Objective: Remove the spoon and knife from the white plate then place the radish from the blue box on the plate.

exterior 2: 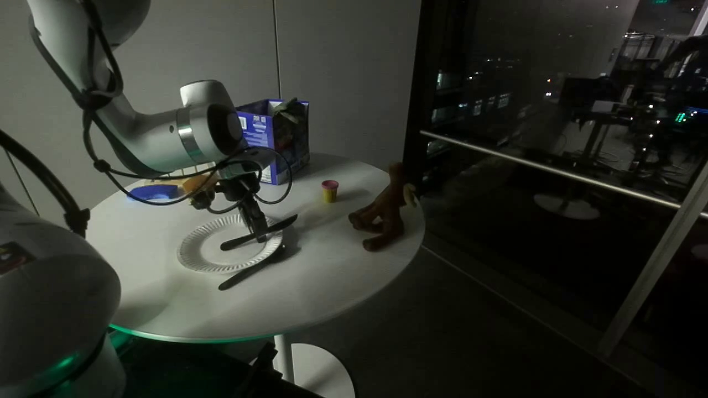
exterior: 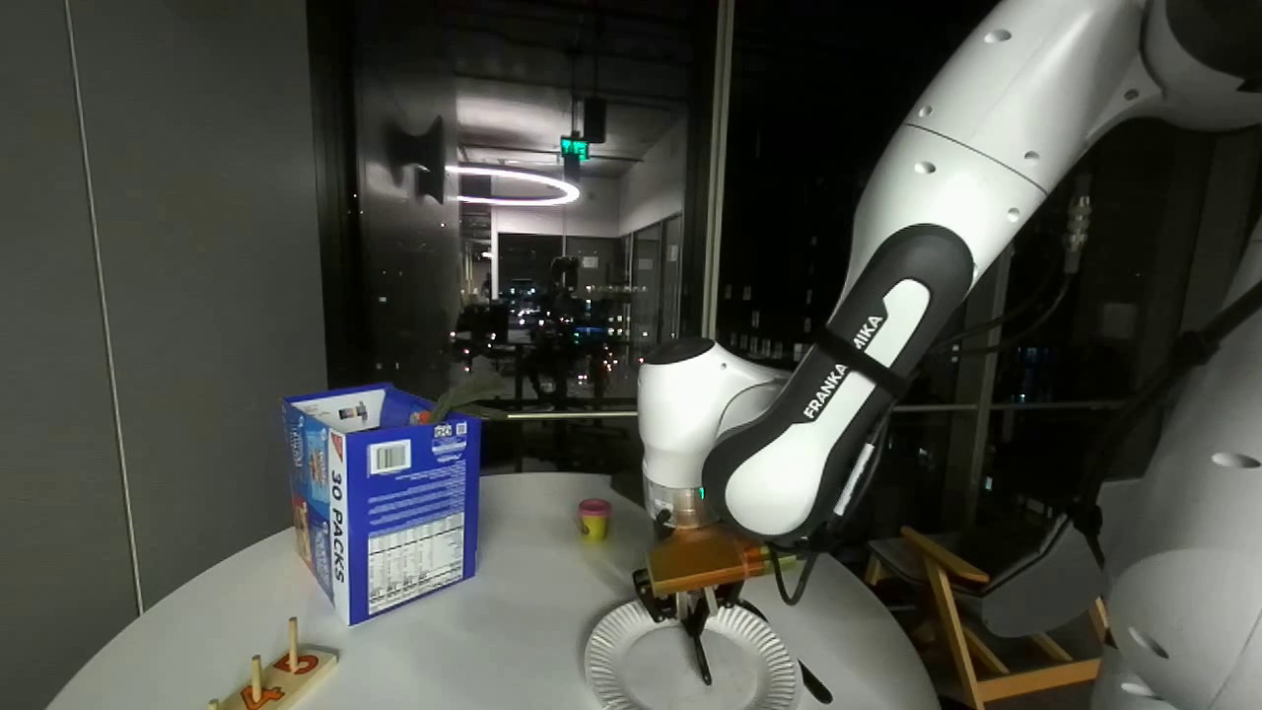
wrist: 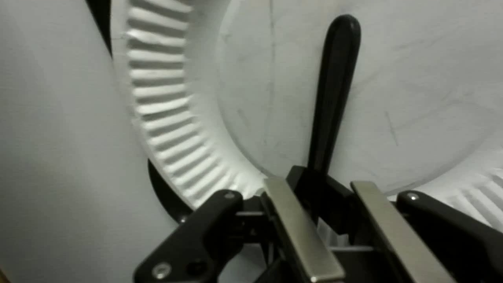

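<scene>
One black utensil (exterior 2: 238, 241), clamped in our claw (exterior 2: 258, 235) over the white paper plate (exterior 2: 189, 250), right side in an exterior view; low lifting might drag the plate.

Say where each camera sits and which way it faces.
An exterior view: beside the table, facing the window; the arm enters from picture right.
An exterior view: near the robot's lower body, facing the wall and window; arm from picture left.
Wrist view: above the plate, looking down past the jaws, shut on a black utensil.
Both exterior views share the plate, blue box and yellow tub.
</scene>
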Motion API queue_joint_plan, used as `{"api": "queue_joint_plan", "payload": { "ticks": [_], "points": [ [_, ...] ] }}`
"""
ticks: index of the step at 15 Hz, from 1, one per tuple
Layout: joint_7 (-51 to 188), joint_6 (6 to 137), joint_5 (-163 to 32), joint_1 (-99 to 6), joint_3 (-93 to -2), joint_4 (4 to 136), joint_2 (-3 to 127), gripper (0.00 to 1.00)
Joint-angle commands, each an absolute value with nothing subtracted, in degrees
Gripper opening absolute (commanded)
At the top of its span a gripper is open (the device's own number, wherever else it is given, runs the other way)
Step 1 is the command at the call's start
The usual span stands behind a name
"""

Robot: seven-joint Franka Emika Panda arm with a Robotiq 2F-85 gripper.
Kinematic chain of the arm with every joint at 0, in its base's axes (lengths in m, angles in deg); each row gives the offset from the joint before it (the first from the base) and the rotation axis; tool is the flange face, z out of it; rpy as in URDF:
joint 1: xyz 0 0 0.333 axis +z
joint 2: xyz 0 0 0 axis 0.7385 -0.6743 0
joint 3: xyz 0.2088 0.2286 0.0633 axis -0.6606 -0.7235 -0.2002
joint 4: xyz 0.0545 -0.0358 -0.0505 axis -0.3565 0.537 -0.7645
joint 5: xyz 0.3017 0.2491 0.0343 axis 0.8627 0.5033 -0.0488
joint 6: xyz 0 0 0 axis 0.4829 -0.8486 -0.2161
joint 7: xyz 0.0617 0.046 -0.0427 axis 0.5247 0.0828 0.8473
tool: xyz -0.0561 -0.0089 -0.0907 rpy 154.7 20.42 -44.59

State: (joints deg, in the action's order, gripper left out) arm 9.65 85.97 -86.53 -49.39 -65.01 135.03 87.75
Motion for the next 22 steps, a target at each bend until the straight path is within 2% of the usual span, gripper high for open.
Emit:
{"api": "queue_joint_plan", "payload": {
  "ticks": [1,5,9,10,13,16,18,22],
  "points": [
    [13.4,82.5,-91.5,-48.7,-64.5,134.9,88.4,0.10],
    [14.4,85.4,-96.5,-48.6,-64.0,134.8,88.0,0.09],
    [26.9,96.5,-91.1,-46.4,-61.9,135.1,84.3,0.09],
    [33.1,95.2,-88.7,-41.9,-55.7,129.8,82.1,0.09],
    [45.6,96.9,-79.2,-33.0,-48.7,128.2,81.6,0.09],
    [59.1,89.0,-66.5,-25.1,-43.7,125.0,85.5,0.09],
    [68.1,79.3,-60.1,-20.2,-39.4,121.4,88.5,0.09],
    [84.5,61.2,-54.8,-18.2,-32.5,111.8,88.4,0.09]
  ]
}}
